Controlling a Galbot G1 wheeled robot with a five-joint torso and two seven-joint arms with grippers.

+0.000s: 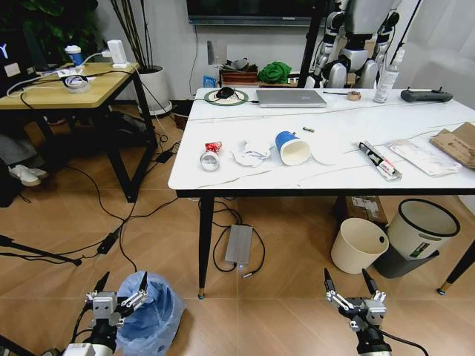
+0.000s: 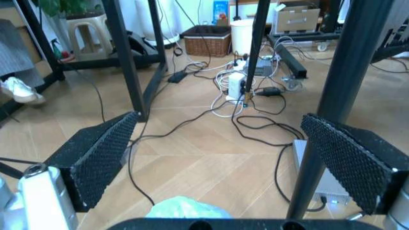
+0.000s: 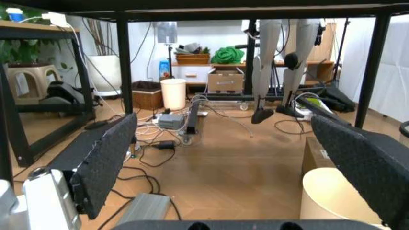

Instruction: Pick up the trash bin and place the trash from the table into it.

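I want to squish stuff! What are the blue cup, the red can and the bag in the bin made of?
The blue cup looks like paper: matte, white inside. The red can looks like thin metal, with a shiny silver end and dented sides. The trash bin liner seems thin plastic film, crinkled and see-through blue.

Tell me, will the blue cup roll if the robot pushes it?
Probably. The blue cup lies on its side on the table, so a nudge could make it roll in a curve. It looks like paper, likely light and easy to squash.

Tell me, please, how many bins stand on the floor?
4: the trash bin beside the left gripper; a cream bin and a black-rimmed white bin under the table; another cream bin at the back by the basket.
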